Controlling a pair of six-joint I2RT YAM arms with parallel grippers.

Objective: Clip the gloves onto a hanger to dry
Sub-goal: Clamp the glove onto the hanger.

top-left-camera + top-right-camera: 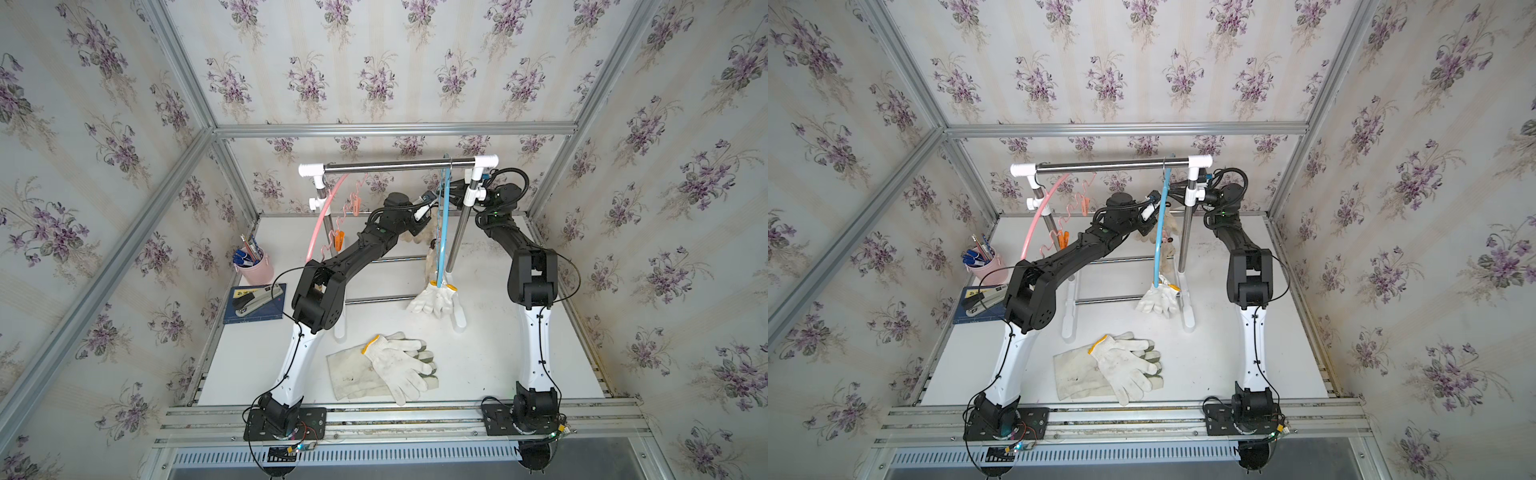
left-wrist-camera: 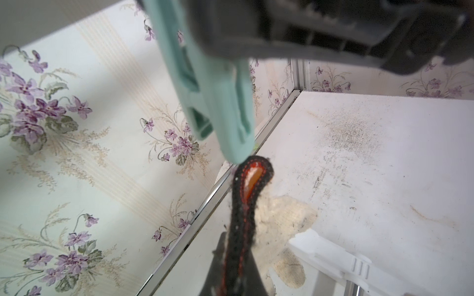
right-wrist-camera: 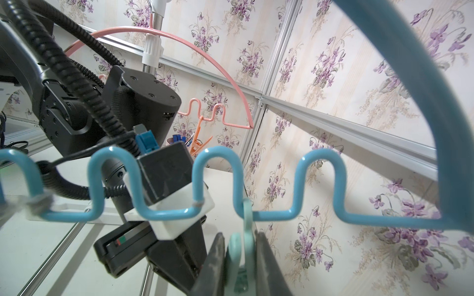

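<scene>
The left gripper [image 2: 237, 258] is clamping the beige glove [image 2: 282, 217] by its cuff; the right gripper [image 3: 241, 256] is squeezing the mint clip [image 3: 234, 247] on the blue hanger [image 3: 166, 212].

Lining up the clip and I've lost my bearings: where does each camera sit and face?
Top views: high in front, facing down and back over the table, rack, left arm and right arm, both whole.
Left wrist: on the left arm, facing along the left gripper to the glove cuff it holds, near the green clip.
Right wrist: on the right arm, facing past the right gripper, shut on the clip, to the blue hanger and left arm.
Shared: both wrist views show the clip.
</scene>
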